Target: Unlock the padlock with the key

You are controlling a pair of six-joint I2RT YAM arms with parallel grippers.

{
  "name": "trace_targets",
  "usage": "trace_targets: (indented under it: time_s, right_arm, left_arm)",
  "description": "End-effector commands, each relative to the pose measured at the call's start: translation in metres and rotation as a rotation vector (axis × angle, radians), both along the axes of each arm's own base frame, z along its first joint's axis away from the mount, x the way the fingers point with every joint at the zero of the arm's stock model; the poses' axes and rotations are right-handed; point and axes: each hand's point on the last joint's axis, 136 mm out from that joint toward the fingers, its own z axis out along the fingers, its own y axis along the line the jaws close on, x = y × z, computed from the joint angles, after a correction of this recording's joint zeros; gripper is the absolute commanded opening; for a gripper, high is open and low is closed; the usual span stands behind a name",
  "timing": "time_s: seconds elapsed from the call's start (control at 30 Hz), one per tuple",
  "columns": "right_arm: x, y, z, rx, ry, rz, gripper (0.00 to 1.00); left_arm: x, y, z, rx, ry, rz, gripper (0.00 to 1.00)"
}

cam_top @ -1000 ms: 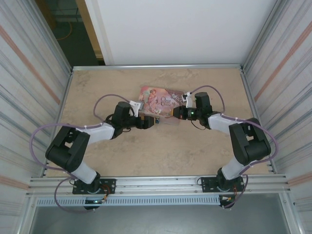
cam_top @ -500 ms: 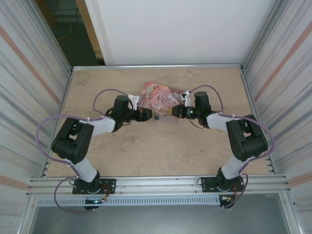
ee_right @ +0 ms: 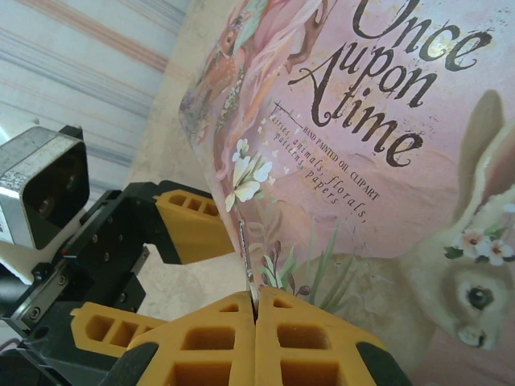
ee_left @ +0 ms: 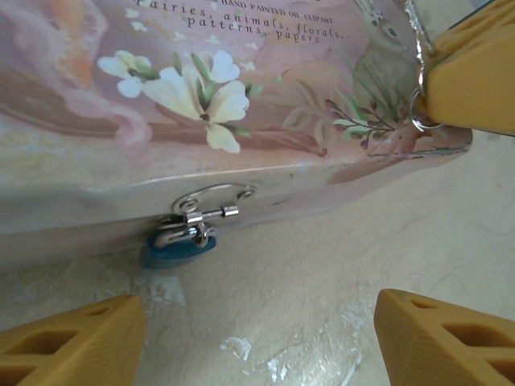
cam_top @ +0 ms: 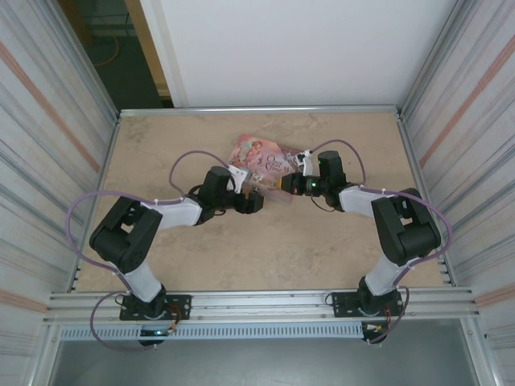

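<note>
Moved since a second ago: left gripper [ee_left: 257,346], rightward along box [ee_left: 265,104] front.
Padlock [ee_left: 179,251]: hanging at box latch, just ahead of left gripper, untouched.
Left gripper: jaws spread wide, empty.
Right gripper [ee_right: 256,318]: pinched closed on key [ee_right: 245,253], by box corner, apart from padlock.

A tin box [cam_top: 261,154] lay far-centre on the worktop [cam_top: 322,245]. The padlock [ee_left: 178,252] hung at its front wall. The left claw [ee_left: 253,305] sat before the padlock, and the right claw [ee_right: 256,318], with the key [ee_right: 244,253] in it, sat at the box's right corner.
</note>
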Motion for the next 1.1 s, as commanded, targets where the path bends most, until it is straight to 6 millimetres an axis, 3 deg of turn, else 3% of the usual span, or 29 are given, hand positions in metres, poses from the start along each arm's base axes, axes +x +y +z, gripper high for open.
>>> trace_targets:
  time_s: [0.0, 0.4, 1.07]
  right_arm:
    - [-0.002, 0.003, -0.016, -0.038, 0.055, -0.011, 0.0]
    - [-0.002, 0.003, -0.013, -0.041, 0.044, -0.007, 0.0]
    - [-0.001, 0.008, -0.012, -0.043, 0.036, -0.001, 0.0]
  left_arm:
    - [0.015, 0.0, -0.005, 0.045, -0.026, 0.033, 0.74]
    - [0.03, -0.005, -0.012, 0.042, 0.02, 0.084, 0.63]
    - [0.039, -0.012, -0.022, -0.01, 0.085, 0.155, 0.44]
